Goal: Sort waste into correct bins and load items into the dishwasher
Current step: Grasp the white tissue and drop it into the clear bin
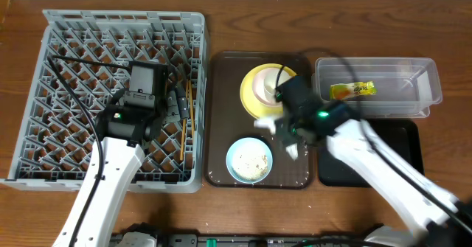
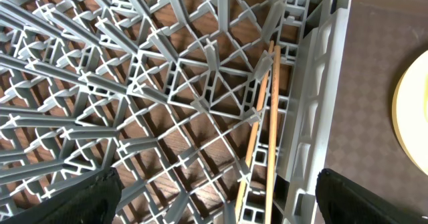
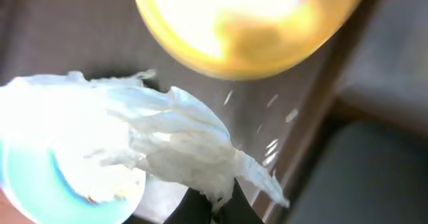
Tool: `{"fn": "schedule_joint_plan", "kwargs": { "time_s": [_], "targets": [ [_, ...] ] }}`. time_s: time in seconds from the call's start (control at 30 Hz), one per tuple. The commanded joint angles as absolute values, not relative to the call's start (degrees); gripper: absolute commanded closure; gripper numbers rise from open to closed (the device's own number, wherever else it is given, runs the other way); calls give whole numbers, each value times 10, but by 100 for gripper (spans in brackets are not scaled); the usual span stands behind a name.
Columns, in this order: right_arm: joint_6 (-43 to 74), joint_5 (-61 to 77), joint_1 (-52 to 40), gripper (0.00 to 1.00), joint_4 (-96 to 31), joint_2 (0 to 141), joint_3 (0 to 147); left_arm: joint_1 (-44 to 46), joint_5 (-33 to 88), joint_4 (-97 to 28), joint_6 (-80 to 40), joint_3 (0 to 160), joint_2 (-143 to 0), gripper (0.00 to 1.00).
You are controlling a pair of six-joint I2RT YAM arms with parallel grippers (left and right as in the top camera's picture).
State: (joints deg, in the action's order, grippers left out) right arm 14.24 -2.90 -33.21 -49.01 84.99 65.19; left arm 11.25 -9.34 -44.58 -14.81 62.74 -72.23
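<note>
Grey plastic dish rack at the left of the surface. Two wooden chopsticks lie side by side among the pegs, just inside the rack's right wall. Their long axis runs front to back, parallel with that wall, and in the left wrist view their far tips converge. Left claw hangs over the rack, spread wide and holding nothing. Right claw is pressed together on one end of a crumpled white napkin, above the brown tray between the yellow plate and the light blue bowl. In the right wrist view the napkin fans out from the pinch toward the bowl. White crumbs lie in the bowl, and a pale cup stands on the plate. Clear tub holds the green-and-orange wrapper, its long axis left to right. Black tray lies just beside the tub, on the robot's side.
</note>
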Motion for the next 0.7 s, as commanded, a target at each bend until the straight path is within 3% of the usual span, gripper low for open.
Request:
{"fn": "schedule_joint_plan", "kwargs": {
  "time_s": [0.0, 0.33, 0.57, 0.6, 0.67],
  "targets": [
    [133, -96, -291, 99, -477, 802, 667, 109, -96, -446, -149, 628, -723, 7],
    [154, -103, -104, 99, -348, 831, 657, 109, -96, -446, -149, 628, -723, 7],
    [154, -81, -55, 96, -331, 902, 657, 109, -96, -446, -149, 628, -723, 7],
    [154, -81, -53, 83, -330, 905, 657, 109, -96, -446, -149, 628, -723, 7],
    [149, -81, -50, 32, -325, 908, 657, 109, -96, -446, -149, 628, -723, 7]
  ]
}}
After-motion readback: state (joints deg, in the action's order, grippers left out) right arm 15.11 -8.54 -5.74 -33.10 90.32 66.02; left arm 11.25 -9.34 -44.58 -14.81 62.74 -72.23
